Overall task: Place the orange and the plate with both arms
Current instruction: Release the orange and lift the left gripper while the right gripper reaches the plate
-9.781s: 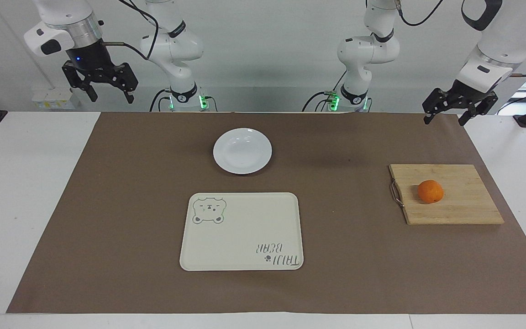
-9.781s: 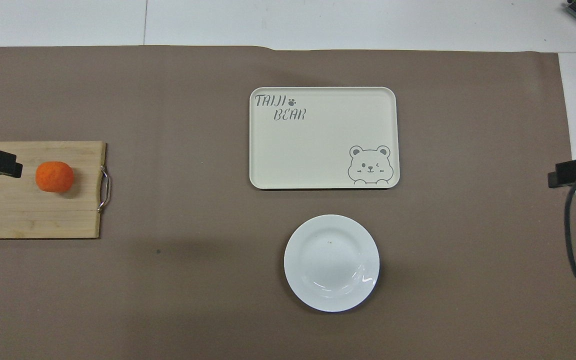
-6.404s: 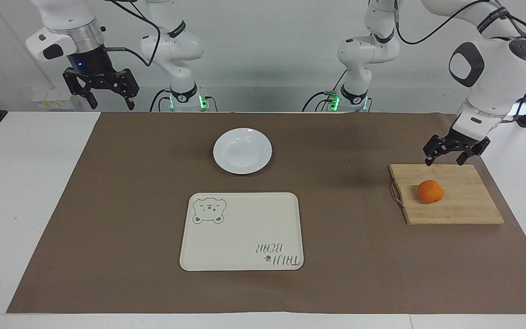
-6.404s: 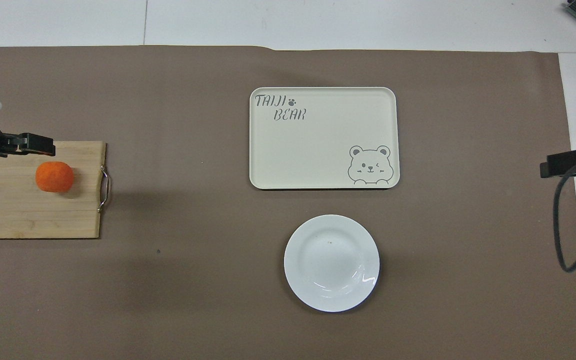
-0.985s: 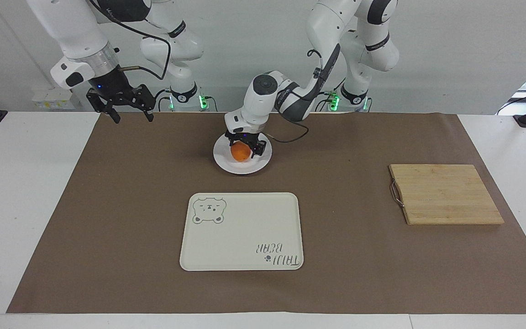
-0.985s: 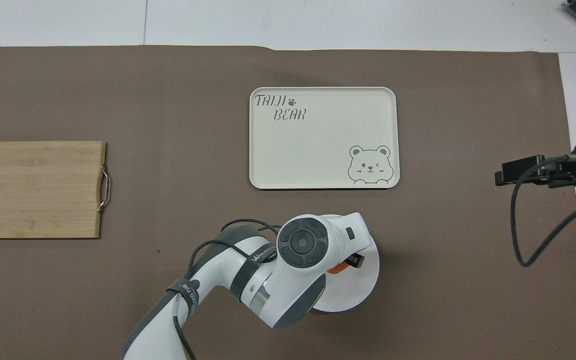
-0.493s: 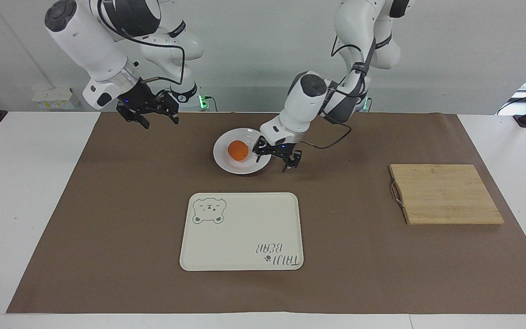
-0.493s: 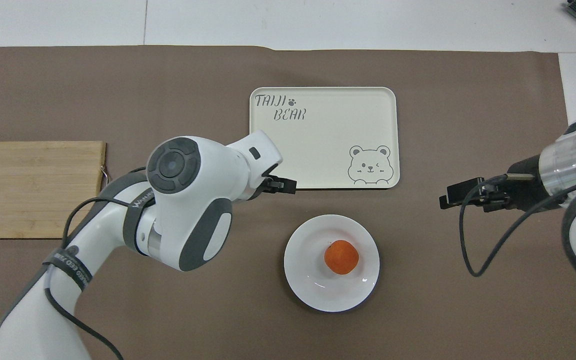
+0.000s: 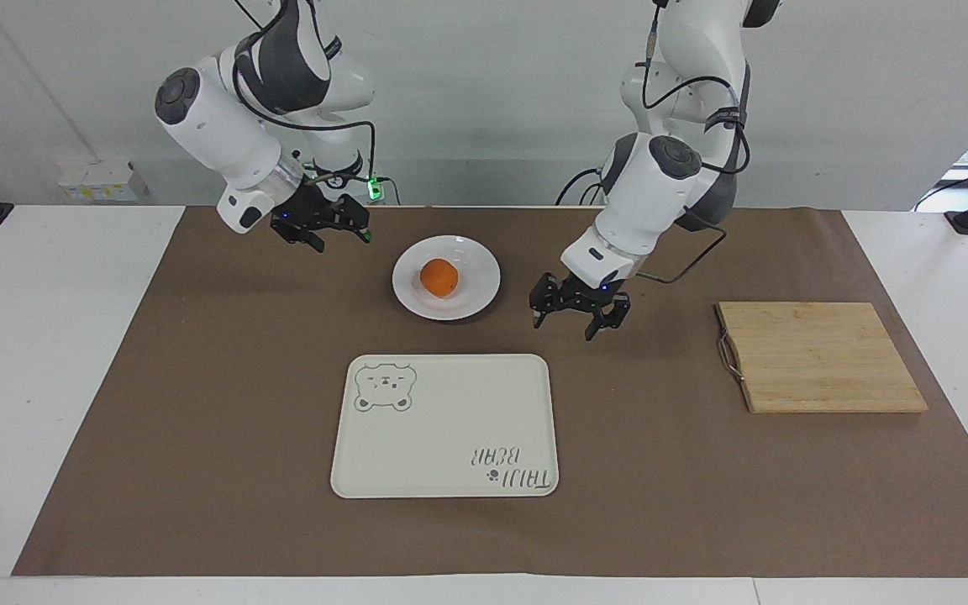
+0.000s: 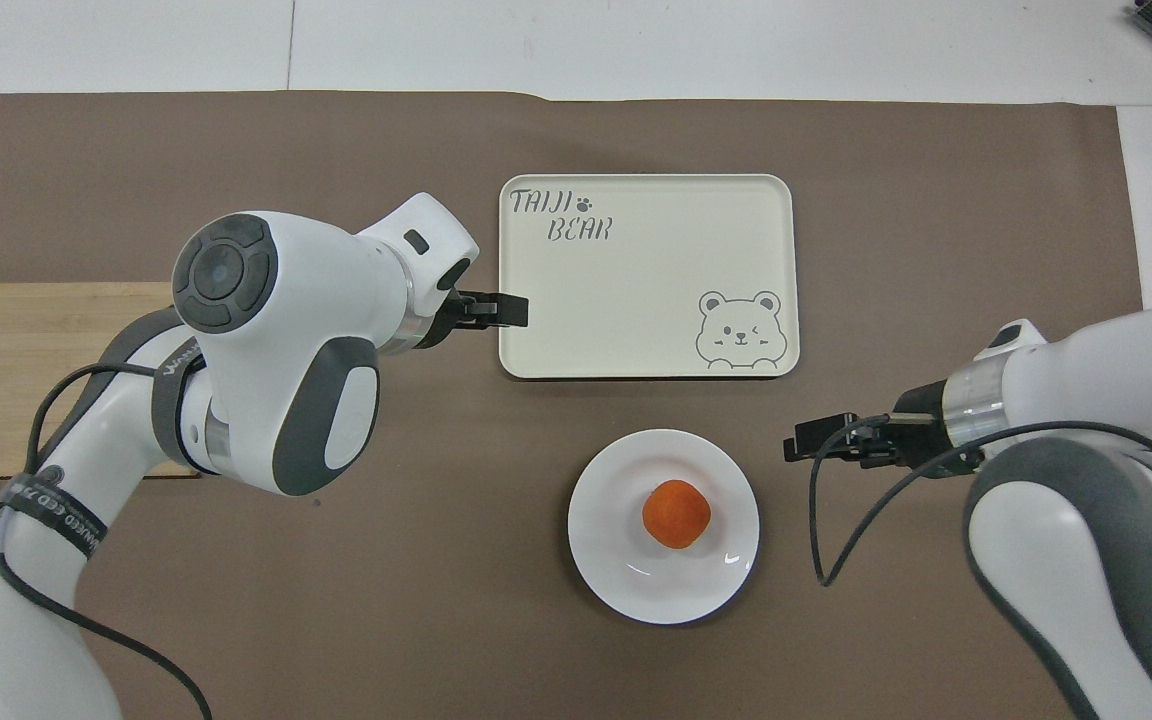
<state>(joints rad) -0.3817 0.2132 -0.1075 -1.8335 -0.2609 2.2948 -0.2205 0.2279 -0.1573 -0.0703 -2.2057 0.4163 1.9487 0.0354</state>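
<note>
The desk (image 9: pixel 47 353) is white, with a wide brown paper mat (image 9: pixel 198 420) spread over most of it, likely to give the things a plain, non-slip ground. Two white arms lean in from the robots' end. Toward the left arm's end lies a bamboo cutting board (image 9: pixel 820 357) with a metal handle, bare on top. Out in the middle, farther from the robots than the plate, sits a cream tray with a bear drawing (image 9: pixel 444 425), nothing on it; I'd judge it the place the plate is meant for. The white plate (image 9: pixel 469 296) rests on the mat near the robots, and the orange (image 9: pixel 439 277) sits in its hollow, where the dip keeps it from rolling. The left gripper (image 9: pixel 576 317) hangs well above the mat between plate and cutting board, fingers apart and holding nothing, clear of the plate. The right gripper (image 9: pixel 334 232) hovers over the mat beside the plate, toward the right arm's end, fingers also apart and empty, pointed at the rim as if lining up to take it.
</note>
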